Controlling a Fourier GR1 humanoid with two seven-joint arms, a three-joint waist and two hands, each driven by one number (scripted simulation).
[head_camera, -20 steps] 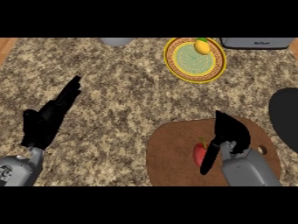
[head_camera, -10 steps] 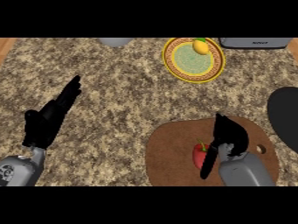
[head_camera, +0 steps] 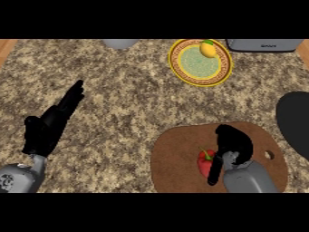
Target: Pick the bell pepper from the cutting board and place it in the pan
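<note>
A red bell pepper [head_camera: 204, 163] with a green stem lies on the brown round-cornered cutting board [head_camera: 176, 154] at the lower right. My right hand [head_camera: 234, 142] hovers over the board just right of the pepper. Its fingers bend downward and its thumb runs along the pepper's right side without closing round it. The black pan [head_camera: 305, 127] lies at the right edge, partly cut off, just beyond the board. Far from all of these, my left hand [head_camera: 50, 127] rests open at the left with its fingers straight and pointing up-right.
A yellow-rimmed plate [head_camera: 183, 68] holding a lemon [head_camera: 209, 49] sits at the back centre-right. A grey appliance [head_camera: 263, 44] stands at the back right and a grey object [head_camera: 120, 43] at the back centre. Wooden strips border the speckled counter on both sides.
My right hand's fingers have bent down from pointing up, and the hand has sunk slightly beside the pepper. The pepper has tilted slightly, and my left hand has not moved.
</note>
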